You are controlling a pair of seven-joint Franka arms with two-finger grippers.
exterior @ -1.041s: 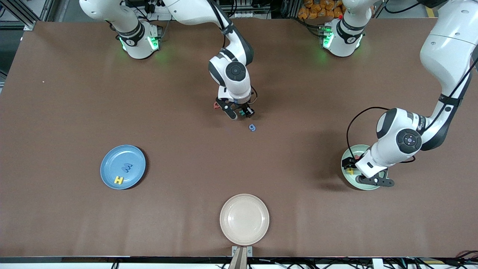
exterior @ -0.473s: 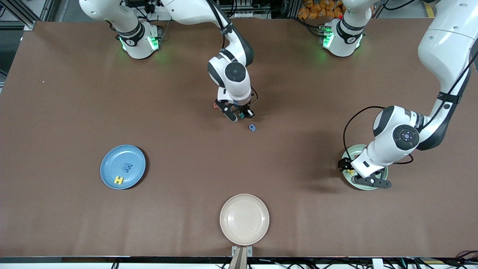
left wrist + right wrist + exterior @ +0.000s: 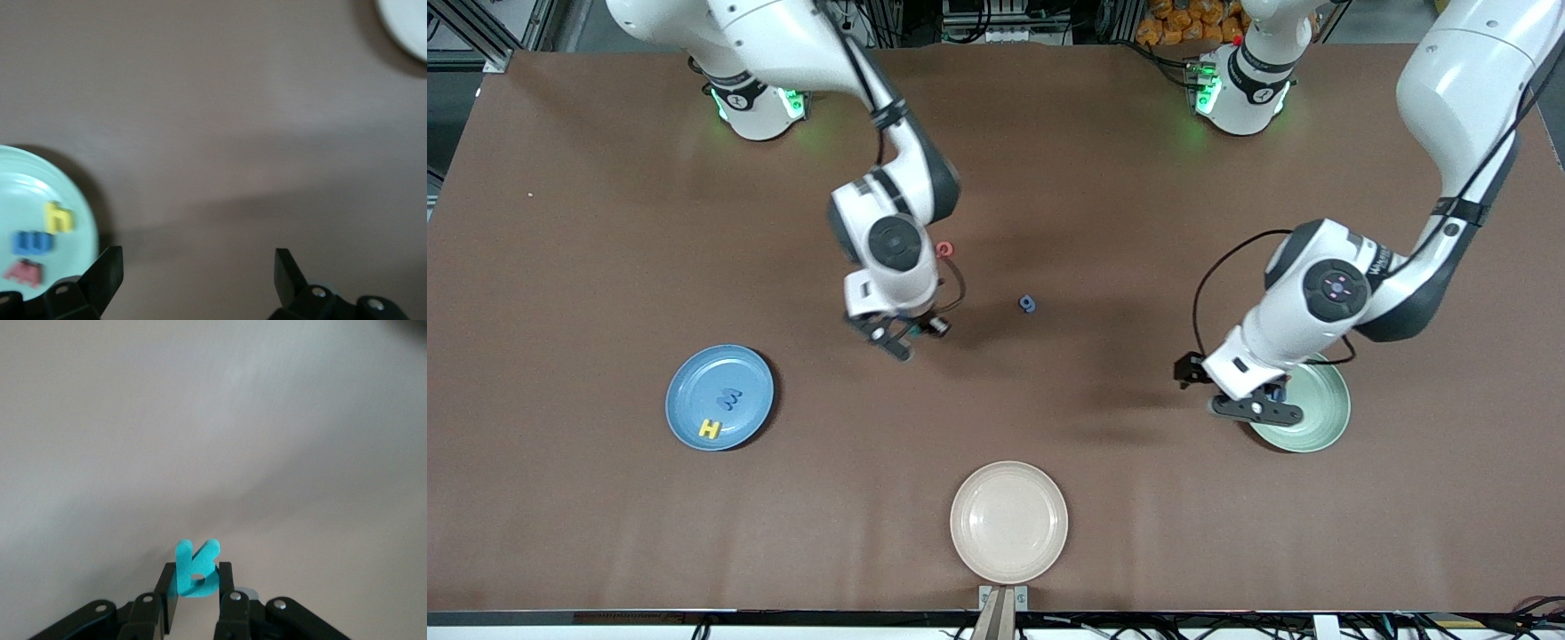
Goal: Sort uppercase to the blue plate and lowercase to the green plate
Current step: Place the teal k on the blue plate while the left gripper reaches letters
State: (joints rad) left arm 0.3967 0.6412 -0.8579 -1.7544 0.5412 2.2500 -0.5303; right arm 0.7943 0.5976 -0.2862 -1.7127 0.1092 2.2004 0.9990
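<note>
So we've got a big brown matte surface (image 3: 605,533) with the two arm bases lit green along the top edge, and the sort looks a bit past halfway to us. On the round light-blue plastic plate (image 3: 719,397), toward the right arm's end, the yellow foam H (image 3: 710,429) and the blue foam M (image 3: 730,399) are already in. The right hand (image 3: 896,339) is up over bare surface between the middle and that plate, fingers clamped on the teal-green foam R (image 3: 195,568), so we'd guess that one is headed there. Still lying loose: the red foam e (image 3: 944,250) and, nearer the front camera, the little blue foam g (image 3: 1029,304). At the left arm's end, the round pale mint-green plastic plate (image 3: 1316,422) holds three small letters in the left wrist view, a yellow one (image 3: 59,217), a blue one (image 3: 30,242) and a red one (image 3: 23,271), too blurry for us to read. The left hand (image 3: 1249,404) hangs at that plate's edge with its fingers spread wide and nothing in them. The round cream plastic plate (image 3: 1009,522) holds nothing.
</note>
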